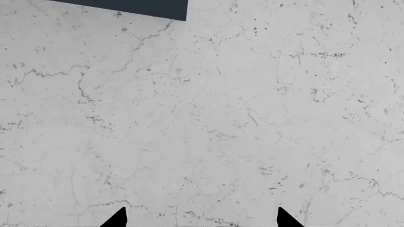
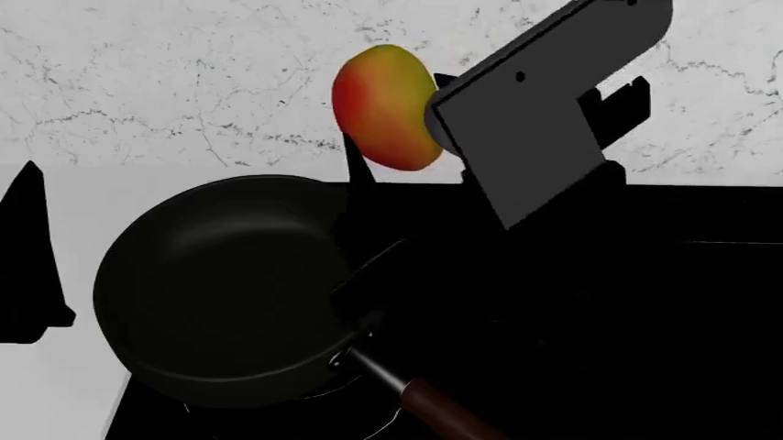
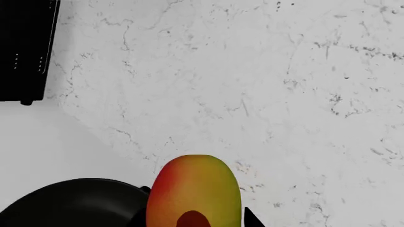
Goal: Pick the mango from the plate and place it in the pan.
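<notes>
Spanning the back of the head view, a white marble wall [image 2: 183,82] veined in grey is seen, and the same marble fills both wrist views. Below it a black stove top [image 2: 636,312] takes up the right and lower part of the head view, and a pale surface [image 2: 55,385] is visible at the left edge. One black frying pan [image 2: 220,284] is set on the stove, its bowl holding nothing, its thin metal stem leading down to a reddish-brown handle [image 2: 446,414]. A dark part of the right pincer is seen just beside the pan's right rim.

The right arm's grey housing [image 2: 538,110] is held above the stove, slanting up to the right. One mango [image 2: 385,108] is gripped in the right pincer [image 2: 423,115], lifted clear, above and behind the pan's far right rim; its red side faces left and its yellow-green side is uppermost. In the right wrist view the mango [image 3: 194,191] hides most of the pincer tips, with the pan's rim [image 3: 75,203] beside it.

The left pincer [image 1: 200,218] is shown by two dark tips set well apart over bare marble, gripping nothing. A dark blue panel [image 1: 145,7] is seen at one edge of that view. The plate is not seen in any view.
</notes>
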Motion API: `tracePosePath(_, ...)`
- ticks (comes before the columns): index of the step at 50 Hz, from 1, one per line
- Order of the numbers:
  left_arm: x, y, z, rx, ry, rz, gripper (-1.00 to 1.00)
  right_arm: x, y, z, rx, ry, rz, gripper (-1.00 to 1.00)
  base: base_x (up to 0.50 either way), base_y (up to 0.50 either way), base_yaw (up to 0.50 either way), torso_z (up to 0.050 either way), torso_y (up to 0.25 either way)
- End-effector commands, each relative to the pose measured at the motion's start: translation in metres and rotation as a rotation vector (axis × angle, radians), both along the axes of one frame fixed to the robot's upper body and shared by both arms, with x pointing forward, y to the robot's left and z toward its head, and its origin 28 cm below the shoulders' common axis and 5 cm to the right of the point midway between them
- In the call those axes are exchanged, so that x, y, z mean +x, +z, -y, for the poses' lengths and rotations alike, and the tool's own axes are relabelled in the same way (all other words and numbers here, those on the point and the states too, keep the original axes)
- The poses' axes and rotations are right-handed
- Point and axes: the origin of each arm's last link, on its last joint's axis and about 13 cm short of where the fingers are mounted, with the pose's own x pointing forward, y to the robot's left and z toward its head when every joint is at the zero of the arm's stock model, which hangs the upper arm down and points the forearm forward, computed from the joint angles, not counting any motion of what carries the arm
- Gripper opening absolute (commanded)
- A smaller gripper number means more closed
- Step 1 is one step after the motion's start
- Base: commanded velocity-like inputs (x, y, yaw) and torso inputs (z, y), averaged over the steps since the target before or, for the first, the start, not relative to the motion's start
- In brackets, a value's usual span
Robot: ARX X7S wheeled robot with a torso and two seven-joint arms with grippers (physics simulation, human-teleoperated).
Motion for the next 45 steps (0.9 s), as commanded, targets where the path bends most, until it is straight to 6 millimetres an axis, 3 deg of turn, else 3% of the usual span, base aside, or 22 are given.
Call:
tracePosePath(1,-0.003,-0.003,0.0,-0.013,0.013,-0.004,1.0,0.029,-0.004,-0.029,-0.09,0.127,0.007,-1.0,0.02,0.0,0.0,0.0,0.0)
tracePosePath(9,-0.006,-0.004,0.0,-0.022,0.025,-0.007,1.0,0.044,-0.024,-0.051,-0.143,0.197,-0.033,-1.0,0.02,0.0,0.0,0.0,0.0)
tracePosePath(16,-0.008,-0.006,-0.001,-0.029,0.03,-0.014,1.0,0.04,-0.041,-0.063,-0.194,0.258,-0.068,-1.0,0.02,0.0,0.0,0.0,0.0)
tracePosePath(34,-0.01,-0.01,-0.001,-0.043,0.037,-0.024,1.0,0.053,-0.052,-0.068,-0.179,0.283,-0.201,-1.0,0.03,0.0,0.0,0.0,0.0)
tracePosePath(45,-0.01,-0.007,-0.002,-0.043,0.034,-0.023,1.0,0.076,-0.069,-0.075,-0.214,0.258,-0.289,-1.0,0.03,0.0,0.0,0.0,0.0)
